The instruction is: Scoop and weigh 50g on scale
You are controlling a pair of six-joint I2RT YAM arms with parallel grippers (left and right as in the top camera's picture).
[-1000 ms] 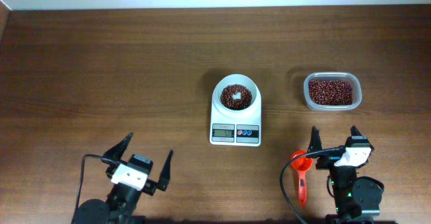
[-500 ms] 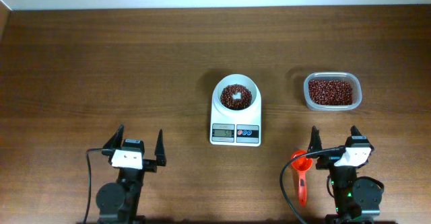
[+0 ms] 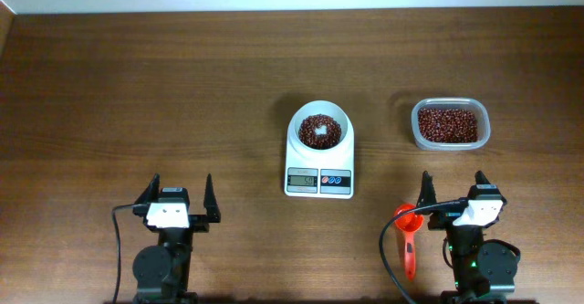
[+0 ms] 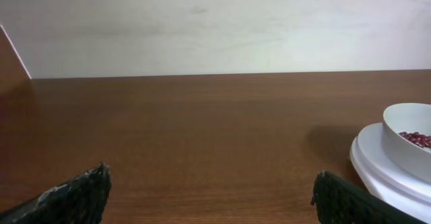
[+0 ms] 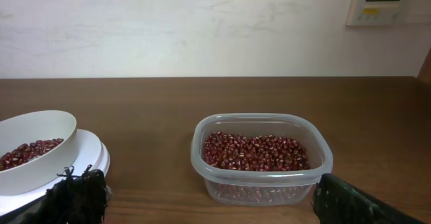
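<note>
From above, your scale (image 3: 319,154) sits in the middle of the surface (image 3: 137,85). Its long axis runs far to near, with the bowl (image 3: 299,121) at the far end holding a heap of beans (image 3: 319,131) and the display (image 3: 302,182) at the near end facing the arms; the digits are too small to read. It lies ahead and right of the left claw (image 3: 180,193), ahead and left of the right claw (image 3: 453,183), well apart from both. Both claws are spread wide and hold nothing. A tub (image 3: 450,124) of beans stands right of the scale, and a scoop (image 3: 410,245) lies just beside the right claw, handle toward the near edge. In the left wrist view, the scale shows at the right edge, beyond the spread fingers (image 4: 74,200). In the right wrist view, the bowl is at the left and the tub is ahead, and a wall panel (image 5: 390,2) at top right bears no writing you can read.
</note>
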